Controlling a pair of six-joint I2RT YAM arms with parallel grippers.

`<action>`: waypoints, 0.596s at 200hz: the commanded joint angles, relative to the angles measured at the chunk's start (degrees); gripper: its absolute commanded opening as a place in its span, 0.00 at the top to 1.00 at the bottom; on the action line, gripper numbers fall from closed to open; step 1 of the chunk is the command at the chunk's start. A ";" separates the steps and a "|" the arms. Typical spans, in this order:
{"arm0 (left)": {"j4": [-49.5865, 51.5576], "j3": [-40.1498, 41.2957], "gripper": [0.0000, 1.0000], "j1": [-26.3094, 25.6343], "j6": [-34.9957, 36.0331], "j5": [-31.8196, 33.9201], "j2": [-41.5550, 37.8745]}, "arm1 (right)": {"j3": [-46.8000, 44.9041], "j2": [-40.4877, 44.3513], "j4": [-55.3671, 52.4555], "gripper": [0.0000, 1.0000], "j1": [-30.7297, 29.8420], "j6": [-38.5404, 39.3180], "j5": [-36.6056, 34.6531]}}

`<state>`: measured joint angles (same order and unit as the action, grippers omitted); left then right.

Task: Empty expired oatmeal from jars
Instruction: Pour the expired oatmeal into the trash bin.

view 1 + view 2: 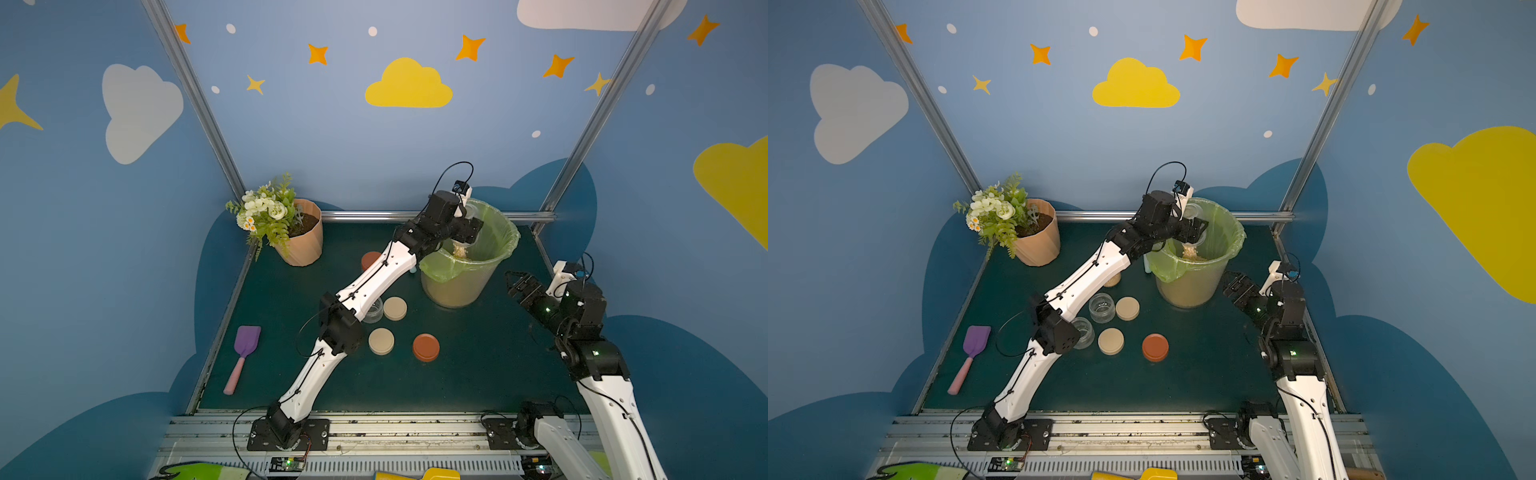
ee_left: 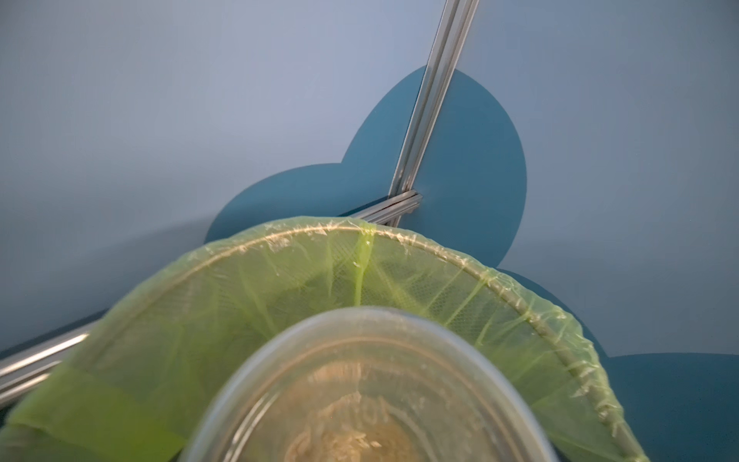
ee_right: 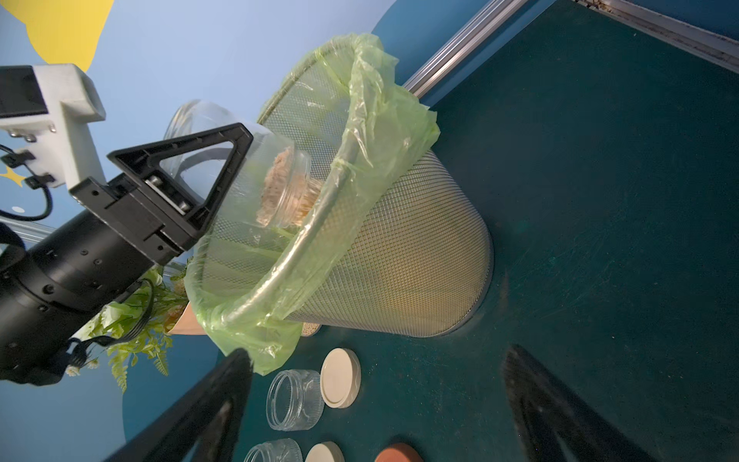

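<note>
Left tool [image 1: 467, 226] is clamping a lidless clear jar [image 3: 256, 160] by its wall and holding it tipped mouth-down over the far-right bin [image 3: 400, 248], with the mouth inside the rim of the green liner [image 3: 380, 100]. Oatmeal [image 3: 280, 180] is bunching at the jar's neck and mouth; the rest of the jar is showing clear. Left wrist view is looking onto the jar's base, with flakes showing through it.

Right tool [image 1: 519, 284] is hanging released, jaws spread wide and gripping nothing, just right of the bin above the desk [image 1: 478, 374].

Two empty jars [image 1: 1101, 307] are standing open and upright mid-desk beside the left arm's elbow. Two beige lids [image 1: 1127, 308] and one rust-red lid [image 1: 1155, 347] are lying flat near them. Fourth jar [image 1: 370, 259] is sitting left of the bin with a rust-red lid on, mostly hidden under the left arm, tan fill showing through its wall in a top view.

Flowerpot [image 1: 303, 237] is sitting far left, purple spatula [image 1: 245, 353] lying near left.
</note>
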<state>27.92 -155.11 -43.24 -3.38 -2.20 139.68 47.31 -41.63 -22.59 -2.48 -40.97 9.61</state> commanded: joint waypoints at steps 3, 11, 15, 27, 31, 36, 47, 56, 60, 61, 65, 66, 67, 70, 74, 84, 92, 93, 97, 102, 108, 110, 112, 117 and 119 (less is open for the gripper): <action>-0.02 -4.48 0.85 -2.11 9.21 0.26 0.51 | 0.20 0.54 1.79 0.03 0.82 0.59 2.95; 0.76 -4.89 0.89 -3.82 16.14 7.55 0.77 | 0.51 -0.02 1.93 0.03 0.96 0.54 3.60; 0.16 -4.58 0.90 -4.34 17.24 12.90 0.77 | 0.77 -0.37 1.71 0.03 0.85 0.67 3.89; 1.02 -4.30 0.89 -3.41 15.94 10.25 0.56 | 1.45 -0.80 1.19 0.03 0.94 1.07 4.34; 1.97 -4.18 0.89 -3.10 17.50 8.37 0.44 | 1.31 -0.76 1.65 0.03 0.91 0.95 4.64; 1.41 -3.57 0.89 -3.07 19.93 12.05 0.20 | 1.08 -0.80 2.38 0.03 0.98 0.91 5.13; -0.60 -3.87 0.92 -2.24 19.74 20.11 -0.08 | 1.11 -0.91 3.18 0.03 0.93 0.89 5.57; 2.02 -5.21 0.89 -1.82 16.13 8.45 -0.67 | 1.19 -1.34 4.26 0.03 0.92 0.82 6.35; 2.12 -4.83 0.86 -2.49 17.16 4.53 -1.12 | 1.19 -1.64 4.75 0.03 0.87 0.70 6.59; 1.95 -4.58 0.85 -2.78 17.65 4.51 -1.19 | 1.24 -1.76 4.84 0.03 0.93 0.67 6.62; 1.29 -3.59 0.84 -3.79 20.86 6.67 -1.61 | 1.25 -2.11 5.20 0.03 0.98 0.50 6.73; 0.92 -3.34 0.84 -4.31 22.95 7.69 -1.61 | 1.27 -2.22 5.28 0.03 0.94 0.48 6.78; 0.43 -3.00 0.84 -4.66 23.98 8.90 -1.69 | 1.28 -2.31 5.37 0.03 0.92 0.47 6.80; -1.50 -2.12 0.85 -5.62 26.81 13.38 -2.03 | 1.38 -2.54 5.57 0.03 0.92 0.51 7.09; -5.21 -0.23 0.86 -6.44 29.46 19.50 -2.34 | 1.56 -2.96 5.64 0.03 0.94 0.65 7.45; -4.40 -1.08 0.85 -6.05 24.55 18.84 -2.49 | 2.16 -3.60 5.26 0.03 0.91 1.22 8.58; 0.67 -2.94 0.83 -5.32 21.95 4.59 -2.40 | 2.29 -3.98 5.35 0.03 0.83 1.35 9.27; 0.97 -2.93 0.82 -5.43 21.98 4.19 -2.40 | 2.23 -3.99 5.49 0.03 0.82 1.30 9.28; 1.40 -2.87 0.82 -6.05 23.98 5.65 -2.27 | 1.98 -4.18 6.25 0.03 0.85 1.08 9.66; 0.48 -2.55 0.84 -6.75 26.91 11.31 -2.18 | 1.54 -4.41 7.51 0.03 0.83 0.95 10.11; -1.04 -2.90 0.84 -6.54 27.51 16.76 -1.81 | 1.36 -4.69 7.86 0.03 0.86 0.70 10.47; -0.99 -3.40 0.84 -6.18 26.29 17.07 -1.68 | 1.42 -4.69 7.72 0.03 0.87 0.69 10.49; -0.20 -4.14 0.83 -5.83 24.70 15.89 -1.62 | 1.50 -4.76 7.62 0.03 0.89 0.71 10.62; 3.51 -6.00 0.83 -4.08 20.45 8.11 -1.38 | 1.73 -4.78 7.33 0.03 0.82 0.86 11.03; 4.94 -6.52 0.82 -3.41 19.29 4.49 -1.35 | 1.82 -4.82 7.26 0.03 0.81 0.88 11.22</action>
<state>30.72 -155.98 -48.86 19.77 9.82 140.46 47.77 -46.26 -17.78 -1.69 -40.66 17.89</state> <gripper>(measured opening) 0.855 0.974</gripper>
